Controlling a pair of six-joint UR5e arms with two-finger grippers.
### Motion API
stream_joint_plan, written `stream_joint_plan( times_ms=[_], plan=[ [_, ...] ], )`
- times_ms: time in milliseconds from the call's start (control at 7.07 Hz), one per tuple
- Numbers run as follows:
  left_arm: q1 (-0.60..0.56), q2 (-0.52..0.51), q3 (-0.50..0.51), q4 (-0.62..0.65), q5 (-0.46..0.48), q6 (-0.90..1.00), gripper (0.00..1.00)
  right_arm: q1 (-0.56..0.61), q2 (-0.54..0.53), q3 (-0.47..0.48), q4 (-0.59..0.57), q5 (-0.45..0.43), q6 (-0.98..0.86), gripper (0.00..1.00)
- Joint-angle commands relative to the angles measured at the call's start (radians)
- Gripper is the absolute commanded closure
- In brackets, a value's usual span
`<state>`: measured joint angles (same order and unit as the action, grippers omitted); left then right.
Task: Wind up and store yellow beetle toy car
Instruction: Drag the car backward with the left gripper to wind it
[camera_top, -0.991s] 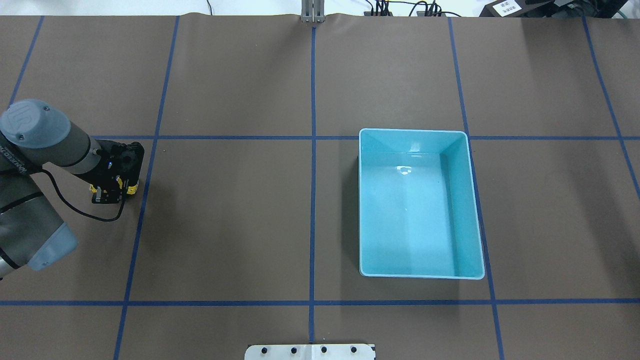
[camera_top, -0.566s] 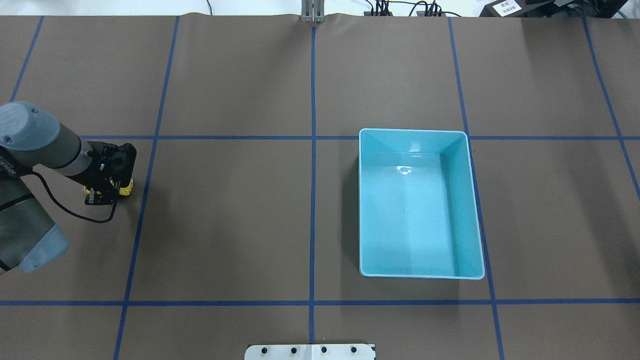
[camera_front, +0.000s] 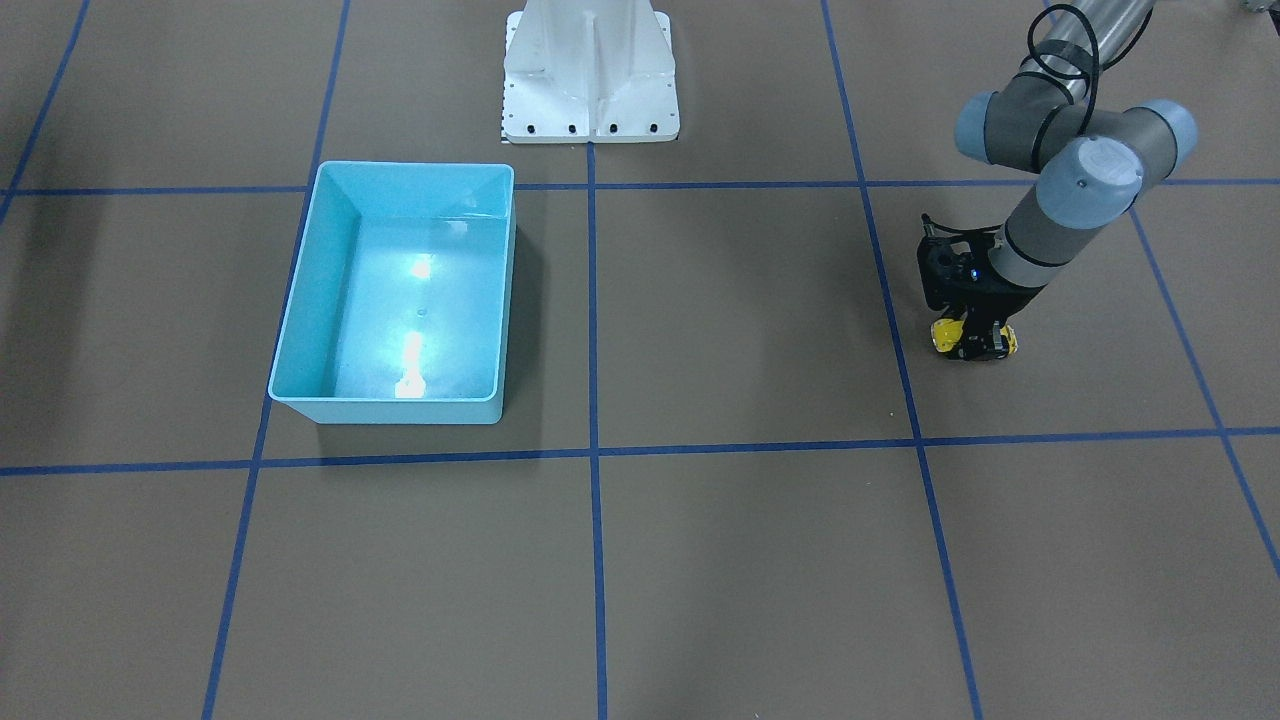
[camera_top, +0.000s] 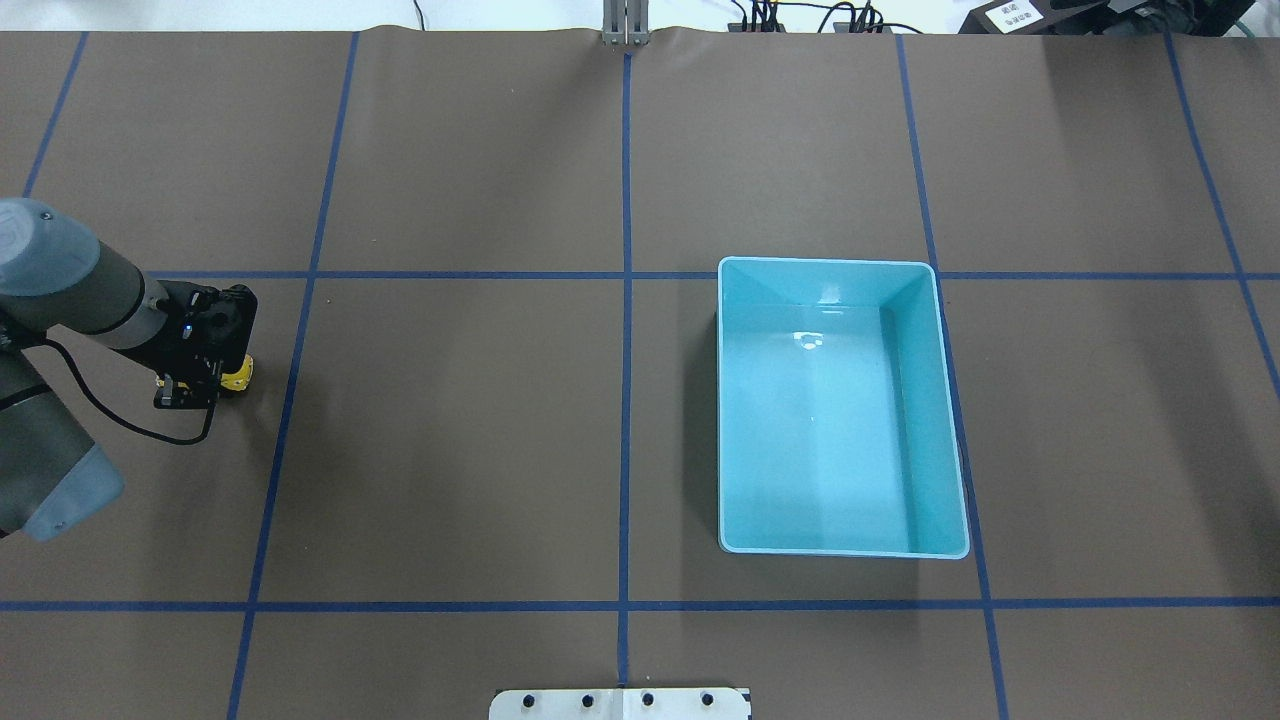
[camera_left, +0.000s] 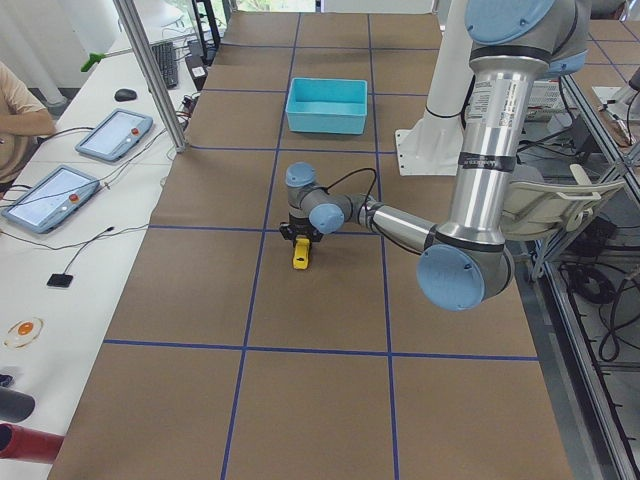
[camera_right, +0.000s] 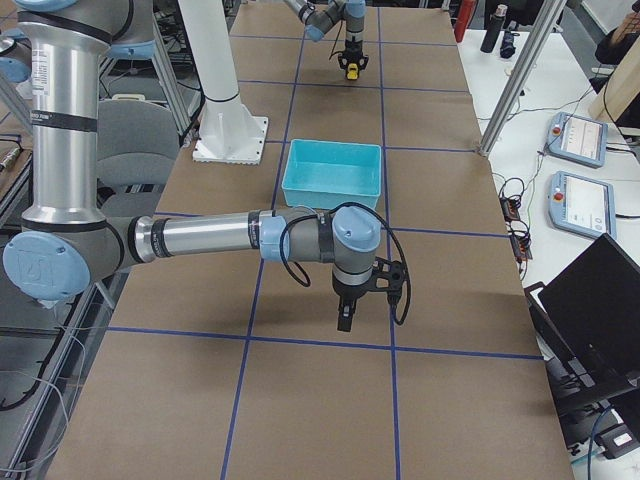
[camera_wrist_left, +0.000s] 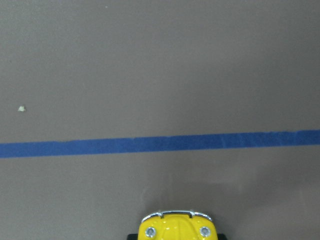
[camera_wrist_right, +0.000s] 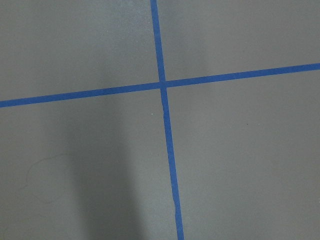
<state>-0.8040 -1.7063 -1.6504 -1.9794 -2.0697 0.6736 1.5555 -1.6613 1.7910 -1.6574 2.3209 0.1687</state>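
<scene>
Left gripper (camera_front: 972, 342) pinches tiny rounded yellow beetle toy car (camera_front: 943, 336)

It clamps the car's sides, low on the brown paper-covered table (camera_top: 450, 450). Overhead, the gripper hides most of the car; the wrist view shows only its chrome-bumpered nose. Turquoise rectangular plastic bin (camera_top: 721, 420): well apart from this gripper. Right gripper (camera_right: 343, 318): spread open.

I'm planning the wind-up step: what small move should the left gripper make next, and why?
Probably pull the yellow beetle toy car a little backward along the table. The left gripper holds it down low, the car's nose faces the blue tape line, and the empty turquoise bin lies far off.
</scene>
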Motion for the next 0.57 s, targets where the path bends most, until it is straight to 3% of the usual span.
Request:
stream_joint_plan(
  times_ms=[0, 142, 425],
  plan=[
    [-0.001, 0.004, 0.003, 0.001, -0.003, -0.003, 0.97, 0.0, 0.0, -0.001, -0.001, 0.0, 0.0, 0.0],
    [-0.001, 0.002, 0.012, 0.001, -0.004, 0.0, 0.01, 0.0, 0.0, -0.001, 0.001, 0.0, 0.0, 0.0],
    [-0.003, 0.002, 0.014, 0.001, -0.003, 0.0, 0.0, 0.0, 0.001, -0.002, 0.001, -0.002, 0.0, 0.0]
  ],
)
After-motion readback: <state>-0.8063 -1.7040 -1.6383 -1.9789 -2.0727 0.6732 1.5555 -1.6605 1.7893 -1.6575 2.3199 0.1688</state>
